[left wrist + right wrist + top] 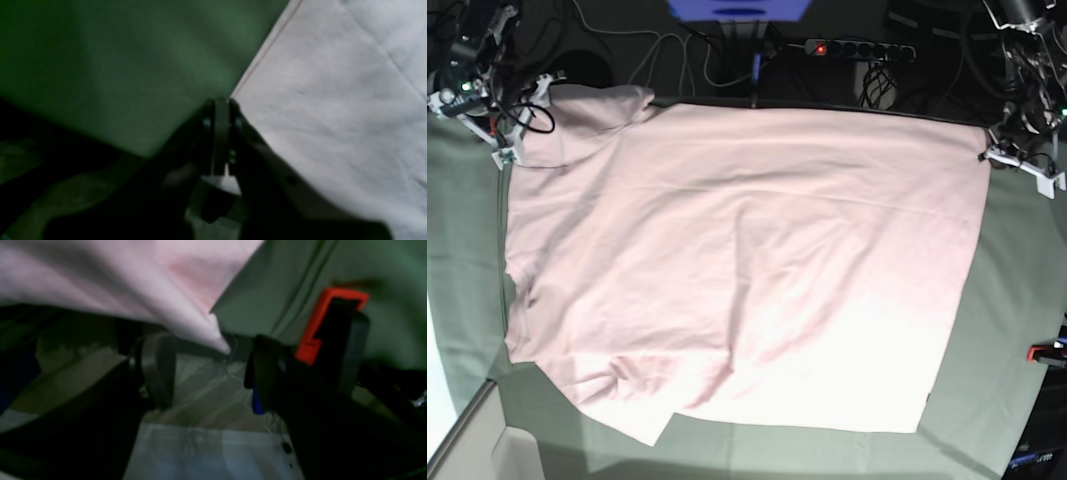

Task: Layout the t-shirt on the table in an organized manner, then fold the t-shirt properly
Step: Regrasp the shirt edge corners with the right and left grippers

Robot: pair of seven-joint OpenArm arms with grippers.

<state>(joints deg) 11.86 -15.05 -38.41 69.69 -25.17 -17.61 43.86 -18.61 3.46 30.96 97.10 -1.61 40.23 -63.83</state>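
The left hand (222, 103) pinches the pale pink cotton t-shirt's (747, 260) corner on the grey-green cloth-covered counter (467, 260); the right hand (206, 370) gapes spread.

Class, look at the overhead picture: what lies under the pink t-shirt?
Under the t-shirt lies the table, its grey-green cloth showing around the edges. Whatever sits beneath the shirt's middle is covered and cannot be seen.

Base view: overhead, looking straight down, far. Wrist views: close behind each gripper, facing forward past it. All share t-shirt (747, 260) edge on table (1007, 330).
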